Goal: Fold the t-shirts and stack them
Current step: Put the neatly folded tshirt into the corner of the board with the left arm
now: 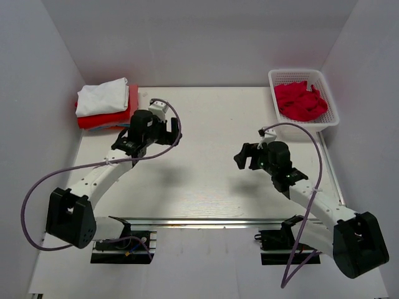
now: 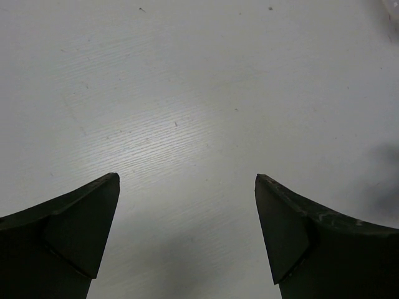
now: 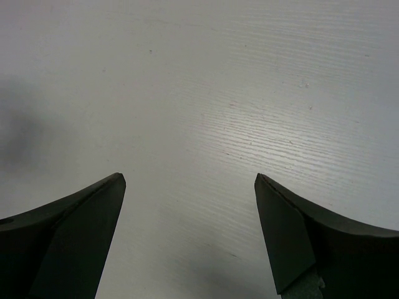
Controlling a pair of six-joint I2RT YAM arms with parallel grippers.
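Both claws are wide open and hold nothing: left gripper [image 2: 187, 179] hangs over the table [image 1: 206, 180] left of centre, right gripper [image 3: 190, 177] right of centre. A folded white t-shirt [image 1: 103, 95] lies on the folded red t-shirt [image 1: 109, 118] at upper left. A crumpled red t-shirt [image 1: 300, 101] sits in the white basket [image 1: 299, 73] at upper right.

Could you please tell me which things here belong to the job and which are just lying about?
Job: folded white cloth t-shirt; folded red cloth t-shirts beneath it; crumpled red cloth t-shirts.
Just there: white plastic lattice basket holding them.
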